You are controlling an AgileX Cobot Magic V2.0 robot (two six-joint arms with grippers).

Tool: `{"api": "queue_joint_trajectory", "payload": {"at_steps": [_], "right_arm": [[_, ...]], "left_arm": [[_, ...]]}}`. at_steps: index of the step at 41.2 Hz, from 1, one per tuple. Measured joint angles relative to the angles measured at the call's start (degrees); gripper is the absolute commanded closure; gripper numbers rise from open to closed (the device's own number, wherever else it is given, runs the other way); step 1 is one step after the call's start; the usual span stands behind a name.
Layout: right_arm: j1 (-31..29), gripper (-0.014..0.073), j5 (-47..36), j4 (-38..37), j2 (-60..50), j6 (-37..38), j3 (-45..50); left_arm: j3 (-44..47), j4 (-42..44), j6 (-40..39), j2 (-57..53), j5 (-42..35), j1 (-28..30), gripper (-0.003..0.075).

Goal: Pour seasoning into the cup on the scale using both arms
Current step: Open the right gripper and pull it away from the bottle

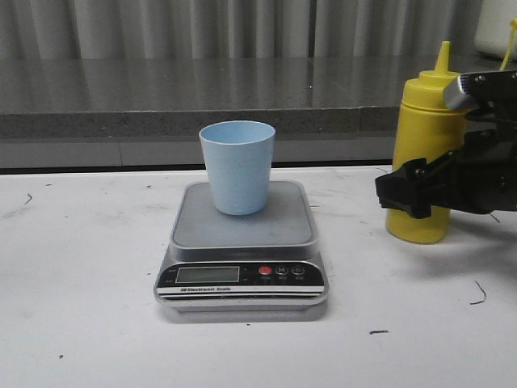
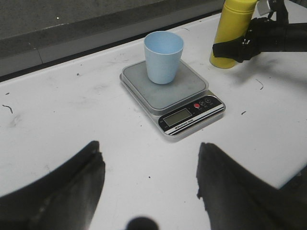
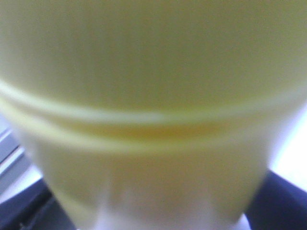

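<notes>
I work over a white counter (image 1: 81,323), scuffed with small dark marks, with a grey stone ledge (image 1: 161,89) and a pale curtain (image 1: 242,24) behind it. The scale (image 1: 242,250) sits mid-counter, display toward me, and the cup (image 1: 237,166) stands upright on its steel platform, toward the far edge, apparently empty.

The seasoning (image 1: 424,153) stands upright on the counter to the right of the scale, clear of it, nozzle up. My right pincer (image 1: 416,194) is around the bottle's lower body; the right wrist view is filled with blurred yellow, so the bottle is right against the camera. I cannot tell whether the fingers have clamped or only bracket it.

My left pincer (image 2: 148,184) hangs spread wide and empty, back from the scale on the near left, its dark fingers (image 2: 72,182) framing the counter.

As I judge it, the step in hand is releasing the bottle. I would open gently, since a tall squeeze bottle may tip, and draw straight back before lifting away. I would bring the left pincer in to steady the cup without pressing on the platform, or the reading suffers.
</notes>
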Motion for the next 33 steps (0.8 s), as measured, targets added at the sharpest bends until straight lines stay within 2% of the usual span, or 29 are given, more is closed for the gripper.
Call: {"api": "queue_joint_trajectory", "payload": {"at_steps": [7,13,18,24,30,33], "right_arm": [[0.0,-0.006,5.6,-0.2,-5.8,2.6,3.0],[0.5,-0.006,15.8,-3.1,-12.9,9.5,5.6],[2.8,-0.006,29.6,-6.9,-20.7,16.6,5.7],[8.3,-0.006,47.9,-8.5,-31.4,23.5,5.6],[15.7,-0.006,70.1,-7.5,-40.4,24.5,1.9],[19.3,-0.006,81.2,-5.6,-43.6,22.0,-1.8]], "left_arm": [[0.0,0.0,0.0,0.0,0.0,0.0,0.03],[0.0,0.0,0.0,0.0,0.0,0.0,0.03],[0.0,0.0,0.0,0.0,0.0,0.0,0.03],[0.0,0.0,0.0,0.0,0.0,0.0,0.03],[0.0,0.0,0.0,0.0,0.0,0.0,0.03],[0.0,0.0,0.0,0.0,0.0,0.0,0.03]]}}
